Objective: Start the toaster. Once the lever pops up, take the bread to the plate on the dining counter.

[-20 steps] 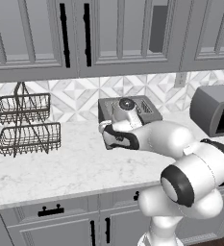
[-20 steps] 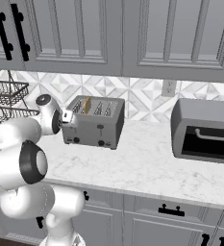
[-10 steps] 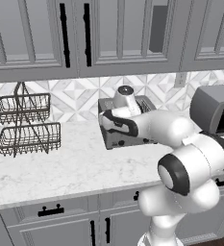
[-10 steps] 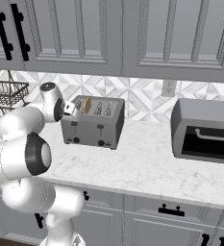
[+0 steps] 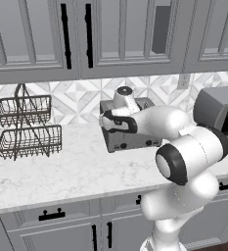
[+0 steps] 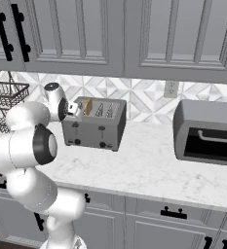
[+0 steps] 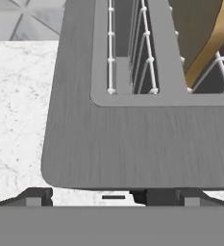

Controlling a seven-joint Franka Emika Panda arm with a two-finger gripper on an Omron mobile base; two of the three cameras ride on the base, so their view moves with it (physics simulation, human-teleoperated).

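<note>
- Hovering over the near left corner of the toaster [image 6: 94, 127], I am at the first step: getting it started. The bread [image 6: 87, 105] stands upright in one of the left slots, well up above the top edge, so I judge the lever has not been pushed down.
- My gripper [image 6: 76, 110] hangs spread wide with nothing between the jaws, just above the toaster's top at its left end.
- Next I need to come forward past the front edge and down onto one of the small black levers on the front face, then press straight down. I judge it should be the lever serving the slot with the bread; from here I cannot tell which one that is.
- The toaster is a boxy body of brushed grey metal with rounded corners; in the hand view its slots hold thin pale wire guides.
- The bread [image 7: 205, 37] is a thin slice with a tan-yellow crust curving around a brownish face.
- The surface [image 5: 61, 169] is white marble-look stone with faint grey veins, smooth and flat.
- A two-tier wire basket [image 5: 26, 126] stands well apart to the left, a dark grey oven-like appliance [image 6: 207, 132] to the right.
</note>
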